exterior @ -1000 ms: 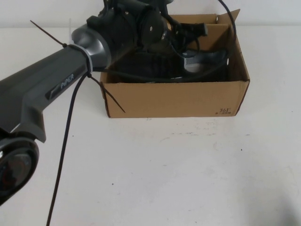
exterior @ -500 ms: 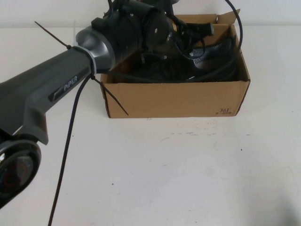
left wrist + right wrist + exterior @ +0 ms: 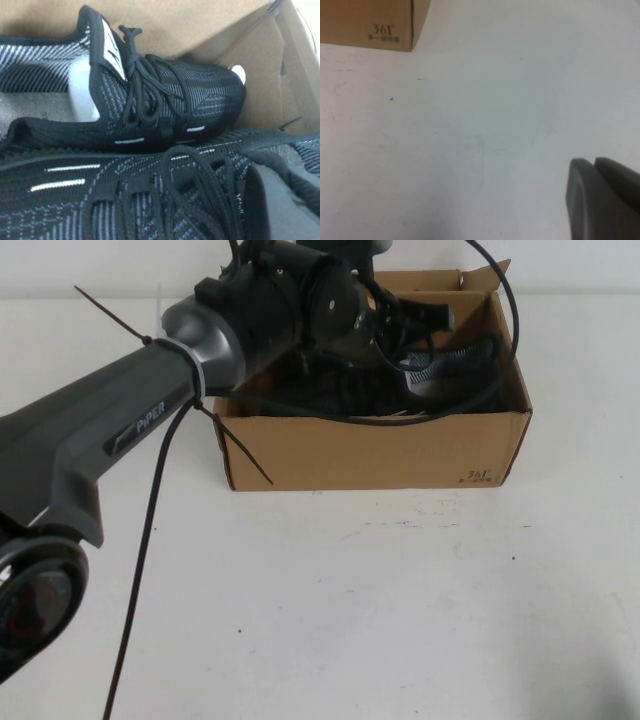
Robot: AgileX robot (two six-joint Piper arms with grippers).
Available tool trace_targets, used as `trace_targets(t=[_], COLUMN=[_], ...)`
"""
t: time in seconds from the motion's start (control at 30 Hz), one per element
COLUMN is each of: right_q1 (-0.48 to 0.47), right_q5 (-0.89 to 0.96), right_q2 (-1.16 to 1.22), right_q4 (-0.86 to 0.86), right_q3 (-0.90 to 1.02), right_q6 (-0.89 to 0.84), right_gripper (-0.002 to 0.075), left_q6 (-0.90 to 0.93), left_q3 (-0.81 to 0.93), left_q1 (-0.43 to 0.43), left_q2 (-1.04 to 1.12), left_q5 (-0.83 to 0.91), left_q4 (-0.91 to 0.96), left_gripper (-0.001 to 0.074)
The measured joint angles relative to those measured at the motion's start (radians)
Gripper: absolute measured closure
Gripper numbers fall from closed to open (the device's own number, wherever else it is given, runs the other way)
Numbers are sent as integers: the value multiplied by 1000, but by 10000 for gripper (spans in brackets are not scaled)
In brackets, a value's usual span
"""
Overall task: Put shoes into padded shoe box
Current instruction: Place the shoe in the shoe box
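Two black shoes (image 3: 165, 110) lie side by side in one cardboard box (image 3: 380, 450) at the frame's upper centre. My left tool (image 3: 425, 335) reaches into it — grip hidden, I cannot tell. My right tool (image 3: 602, 200), fingers together, empty, rests on the white worktop (image 3: 350, 610).

High view looks down from the robot's side; left wrist view sits close inside the padded shoe box (image 3: 380, 448); right wrist view faces bench (image 3: 470, 140), sharing the box corner.

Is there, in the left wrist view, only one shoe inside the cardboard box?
No: two black knit shoes lie side by side inside the cardboard box, the second shoe filling the near part of the view.
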Motion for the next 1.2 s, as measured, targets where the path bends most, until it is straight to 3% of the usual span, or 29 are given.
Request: trace_targets(t=[0.37, 0.47, 0.63, 0.77, 1.1, 1.2], right_q1=[0, 0, 0, 0, 0, 0], right_q5=[0, 0, 0, 0, 0, 0], right_q2=[0, 0, 0, 0, 0, 0], right_q4=[0, 0, 0, 0, 0, 0], right_q3=[0, 0, 0, 0, 0, 0], right_q6=[0, 0, 0, 0, 0, 0], right_gripper=[734, 734, 734, 734, 734, 734], left_q6=[19, 34, 47, 47, 57, 61], left_q3=[0, 0, 0, 0, 0, 0], left_q1=[0, 0, 0, 0, 10, 31], left_q2=[41, 42, 42, 34, -47, -58], left_q5=[-30, -37, -38, -27, 152, 230], left_q4=[-18, -18, -18, -10, 249, 266], left_gripper=[717, 642, 434, 356, 340, 370])
